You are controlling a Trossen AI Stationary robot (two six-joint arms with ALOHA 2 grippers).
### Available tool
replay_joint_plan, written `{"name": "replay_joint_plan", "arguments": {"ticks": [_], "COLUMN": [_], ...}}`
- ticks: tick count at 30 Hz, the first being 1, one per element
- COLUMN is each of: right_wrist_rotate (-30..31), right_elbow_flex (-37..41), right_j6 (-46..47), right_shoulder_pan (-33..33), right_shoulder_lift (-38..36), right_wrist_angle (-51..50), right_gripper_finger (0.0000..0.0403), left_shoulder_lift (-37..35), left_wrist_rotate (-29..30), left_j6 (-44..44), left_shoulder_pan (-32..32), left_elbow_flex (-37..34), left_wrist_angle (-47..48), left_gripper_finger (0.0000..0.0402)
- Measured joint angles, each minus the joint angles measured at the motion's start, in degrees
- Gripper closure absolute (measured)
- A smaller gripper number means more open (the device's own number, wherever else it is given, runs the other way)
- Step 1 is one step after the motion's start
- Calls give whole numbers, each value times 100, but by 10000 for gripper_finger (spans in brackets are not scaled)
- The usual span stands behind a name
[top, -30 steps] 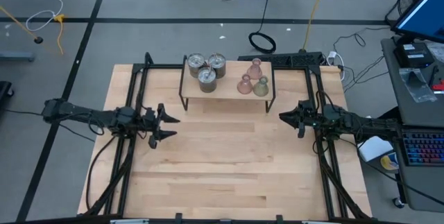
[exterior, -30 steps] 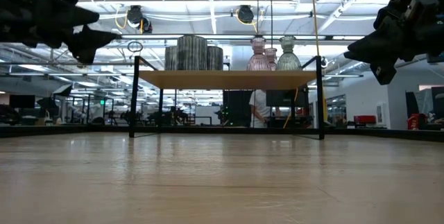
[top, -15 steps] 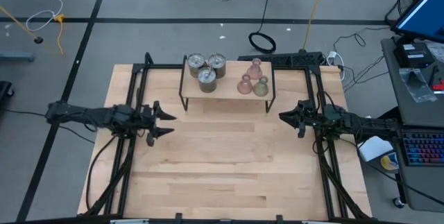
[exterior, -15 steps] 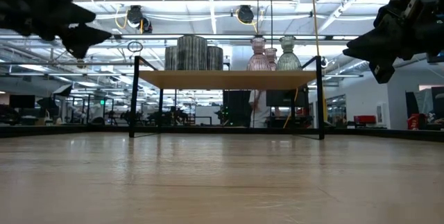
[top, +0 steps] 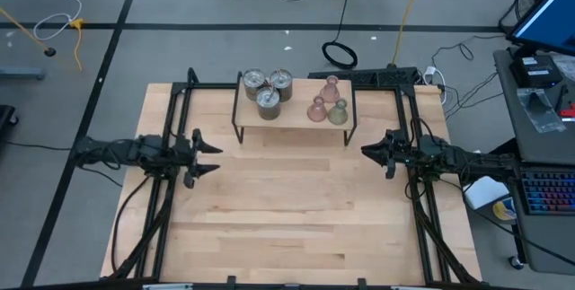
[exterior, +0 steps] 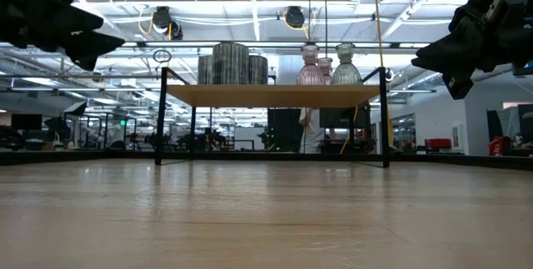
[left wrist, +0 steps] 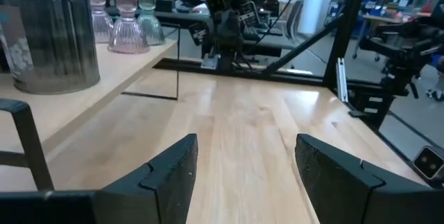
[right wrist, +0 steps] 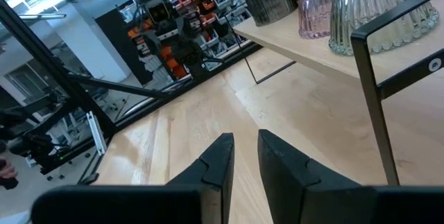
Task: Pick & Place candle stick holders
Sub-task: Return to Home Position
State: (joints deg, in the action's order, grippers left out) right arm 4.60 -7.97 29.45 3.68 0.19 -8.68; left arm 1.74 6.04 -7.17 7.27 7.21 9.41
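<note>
Six candle stick holders (exterior: pixel 230 63) overlap on shelf (exterior: pixel 275 95) — left hand (top: pixel 216 156) wide, right hand (top: pixel 367 153) narrow.

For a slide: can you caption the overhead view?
Six candle stick holders on the shelf; left gripper and right gripper hover empty over opposite sides of the table.

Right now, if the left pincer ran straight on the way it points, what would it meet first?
Likely the right pincer across the table. The left pincer seems to clear the shelf, though depth is unclear.

Shiny metal holders (top: pixel 267 89), glass holders (top: pixel 325 107), wood shelf (top: pixel 296 103)
</note>
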Motion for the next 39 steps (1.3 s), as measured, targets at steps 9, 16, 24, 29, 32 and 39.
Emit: {"name": "replay_joint_plan", "arguments": {"ticks": [9,16,24,29,32,39], "right_wrist_rotate": [89,136,136,107,-37,-30], "right_elbow_flex": [-1,69,289,459,493,494], "right_j6": [-13,-17,-35,-285,-613,-245], "right_shoulder_pan": [-1,-2,-2,-2,-2,-4], "right_shoulder_lift": [0,0,0,43,38,44], "right_wrist_angle": [-8,45,47,502,878,986], "right_gripper_finger": [344,344,344,344,344,344], "left_shoulder_lift": [-148,-99,-92,-89,-89,-89], "left_wrist_rotate": [-95,-159,-173,-162,-153,-151], "left_j6": [162,221,-68,-79,-70,-68], "left_shoulder_pan": [0,0,2,0,0,2], "left_elbow_flex": [-394,-416,-416,-418,-427,-429], "left_wrist_angle": [-407,-473,-468,-472,-522,-531], "left_gripper_finger": [158,158,158,158,158,158]}}
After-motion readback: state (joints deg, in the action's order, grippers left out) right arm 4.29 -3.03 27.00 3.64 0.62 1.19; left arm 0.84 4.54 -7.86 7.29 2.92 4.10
